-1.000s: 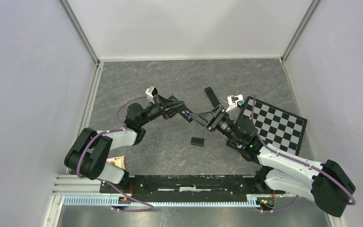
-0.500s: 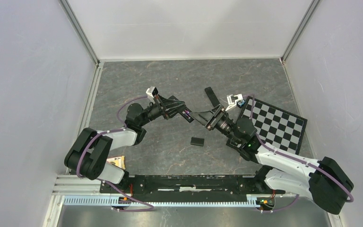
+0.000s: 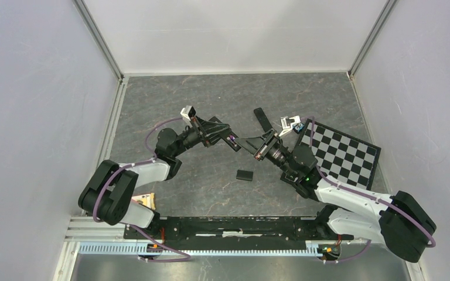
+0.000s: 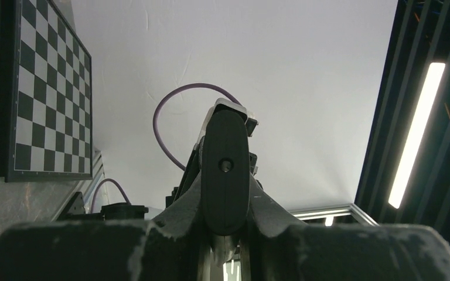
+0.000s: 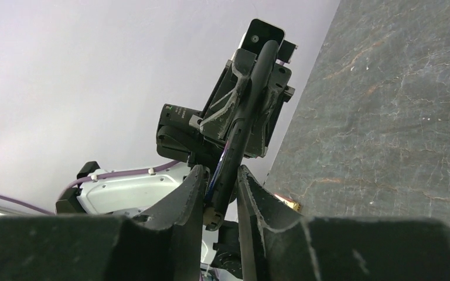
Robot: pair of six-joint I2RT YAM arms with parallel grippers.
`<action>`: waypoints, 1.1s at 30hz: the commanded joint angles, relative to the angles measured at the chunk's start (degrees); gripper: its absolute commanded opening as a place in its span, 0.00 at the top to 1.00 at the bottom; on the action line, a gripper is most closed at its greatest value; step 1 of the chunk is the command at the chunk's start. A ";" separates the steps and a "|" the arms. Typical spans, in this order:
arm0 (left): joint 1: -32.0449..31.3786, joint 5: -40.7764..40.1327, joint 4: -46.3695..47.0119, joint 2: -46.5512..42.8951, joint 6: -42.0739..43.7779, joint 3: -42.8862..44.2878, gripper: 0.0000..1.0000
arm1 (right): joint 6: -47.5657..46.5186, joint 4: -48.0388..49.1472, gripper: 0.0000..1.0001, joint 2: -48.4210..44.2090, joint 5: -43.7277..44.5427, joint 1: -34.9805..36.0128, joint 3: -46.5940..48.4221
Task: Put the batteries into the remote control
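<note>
The black remote control (image 3: 233, 140) is held off the table, with my left gripper (image 3: 227, 138) shut on it. The left wrist view shows it end on: the remote control (image 4: 225, 152) sticks up between the left gripper's (image 4: 227, 199) fingers. My right gripper (image 3: 251, 146) meets it from the right. In the right wrist view the right gripper (image 5: 220, 172) is shut on the remote control's (image 5: 252, 88) near end, a pad against each face. A blue sliver (image 5: 213, 180), apparently a battery, lies along the remote beside one pad. Other batteries appear to lie by a corner of the chessboard.
A small flat black cover (image 3: 245, 174) lies on the stone-pattern table just below the grippers. Behind them lies a long black bar (image 3: 262, 122). A chessboard (image 3: 343, 155) sits at the right under the right arm. A small orange item (image 3: 145, 200) lies by the left arm's base.
The right gripper's jaws have closed in from wide apart onto the remote's end, and the right arm has edged slightly left. The left gripper and remote have stayed put.
</note>
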 commanded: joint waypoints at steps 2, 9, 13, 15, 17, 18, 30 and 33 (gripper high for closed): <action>-1.42 1.37 -1.92 -3.72 4.61 3.68 0.98 | -0.50 0.27 0.76 0.41 0.07 0.21 0.41; -1.45 1.62 -15.76 -9.65 18.77 6.93 0.98 | -5.94 -15.33 0.57 -1.13 3.60 0.13 4.30; -1.23 -0.15 -32.32 -13.97 34.67 10.36 0.98 | -10.47 -15.70 0.19 -3.53 3.57 -0.13 3.87; -1.14 -1.74 -39.42 -15.45 40.81 11.68 0.98 | -13.66 -13.86 0.12 -5.02 2.18 -0.53 3.25; -0.96 -3.14 -43.70 -16.52 45.20 12.26 0.98 | -16.29 -12.35 0.08 -6.97 0.75 -1.23 2.49; -0.81 -3.94 -45.43 -16.97 46.79 12.32 0.98 | -17.39 -11.69 0.06 -7.85 -0.03 -1.81 1.96; 3.34 -13.00 -55.84 -21.99 50.83 8.30 0.98 | -67.60 -51.30 0.08 3.76 -6.41 -5.59 16.19; 4.98 -15.15 -58.88 -22.78 50.71 7.92 0.98 | -76.18 -58.12 0.11 10.89 -7.56 -5.50 18.39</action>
